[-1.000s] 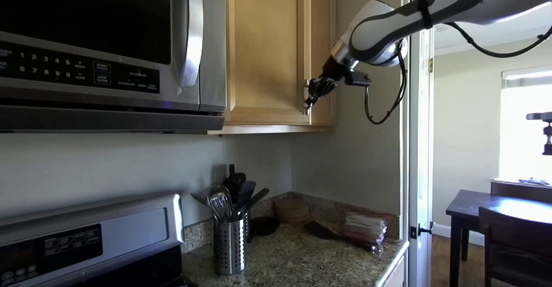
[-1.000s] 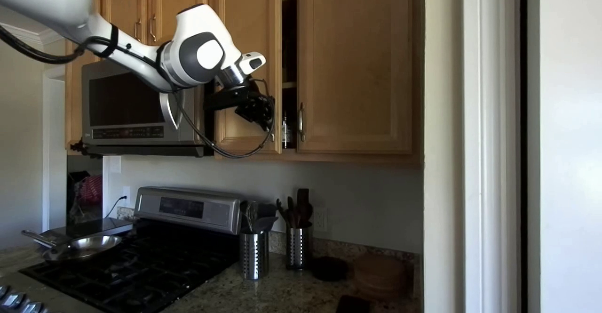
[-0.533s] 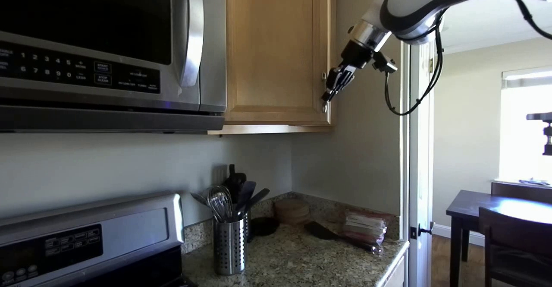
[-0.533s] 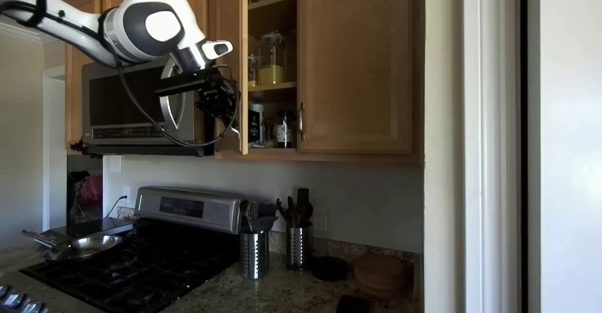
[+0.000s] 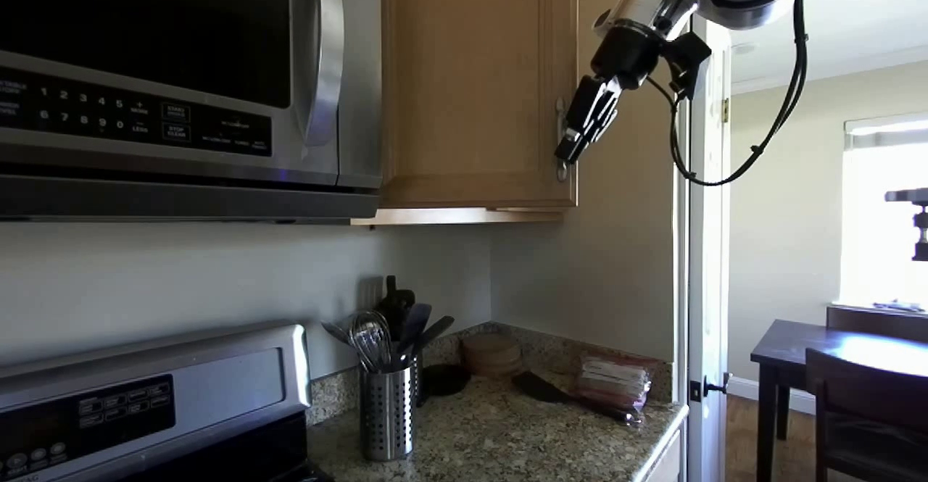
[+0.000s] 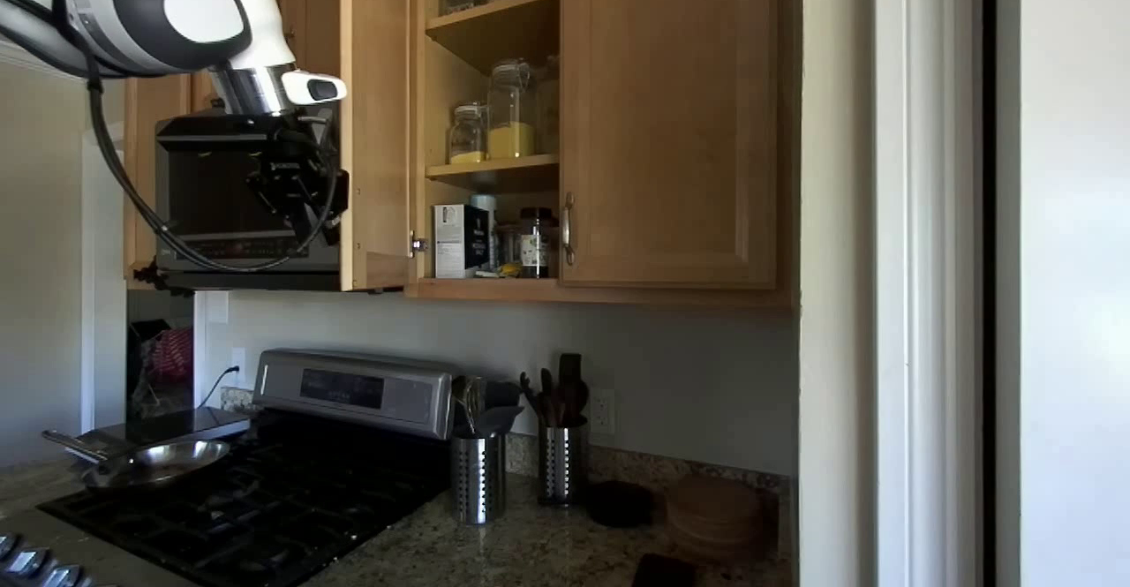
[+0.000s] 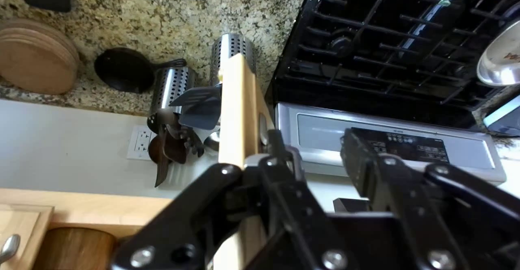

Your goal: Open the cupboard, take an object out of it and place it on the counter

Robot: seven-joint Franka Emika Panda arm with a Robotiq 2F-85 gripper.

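The light-tan cupboard [image 6: 666, 119] has its left door [image 6: 380, 128] swung wide open; that door also shows in an exterior view [image 5: 471, 83] and edge-on in the wrist view [image 7: 233, 111]. My gripper [image 5: 570, 150] is at the door's silver bar handle [image 5: 561, 116]. In the wrist view the gripper [image 7: 315, 148] has its fingers apart, one finger hooked at the handle, nothing clamped between them. A tiny yellowish item [image 6: 509, 269] lies low on the bottom shelf; I cannot tell if it is the object. The granite counter [image 5: 500, 438] lies below.
Shelves hold glass jars [image 6: 510, 110], a black-and-white box [image 6: 461, 241] and a dark-lidded bottle [image 6: 535, 243]. Steel utensil holders [image 5: 388, 413], round wooden boards [image 5: 491, 354] and a plastic bag [image 5: 615, 384] stand on the counter. The microwave [image 5: 312, 170] and stove [image 6: 256, 490] are beside it.
The cupboard door has swung from slightly ajar to wide open, uncovering the shelves. My gripper has moved with the door's edge, away from the cupboard and toward the microwave side.
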